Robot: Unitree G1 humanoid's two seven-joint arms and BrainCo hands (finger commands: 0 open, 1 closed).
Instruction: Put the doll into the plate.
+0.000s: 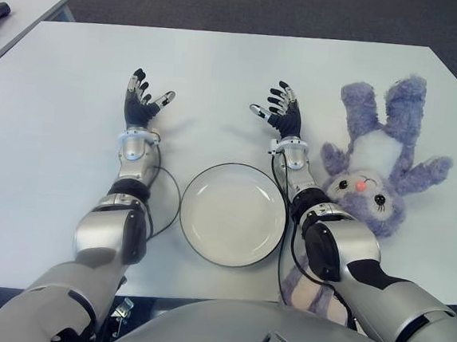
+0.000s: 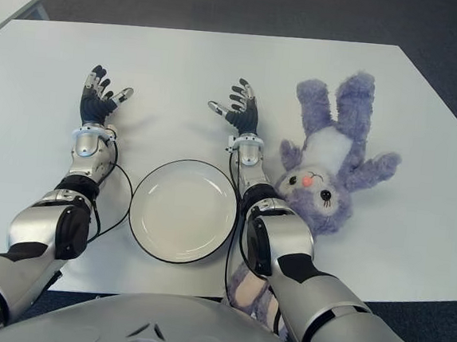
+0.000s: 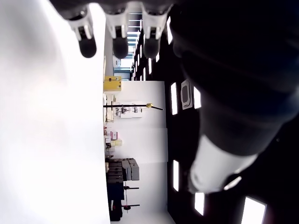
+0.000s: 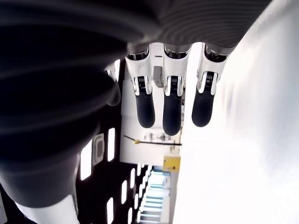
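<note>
Both arms stretched forward over the white worktop (image 1: 222,66), palms facing each other.

Right robot hand (image 1: 282,112): fingers (image 4: 171,109) spread and relaxed, holding nothing. Fluffy purple plush rabbit doll (image 1: 377,164) lies on its back just beside this hand, on its outer side, head near the right forearm, legs pointing away from the robot. Not touching the hand as far as I can tell.

Left robot hand (image 1: 142,103): fingers also splayed, empty, well apart from the doll.

Round white plate with a dark rim (image 1: 233,214) sits between the two forearms, nearer the robot than both hands, nothing in it. Doll is outside the plate, on the worktop.
</note>
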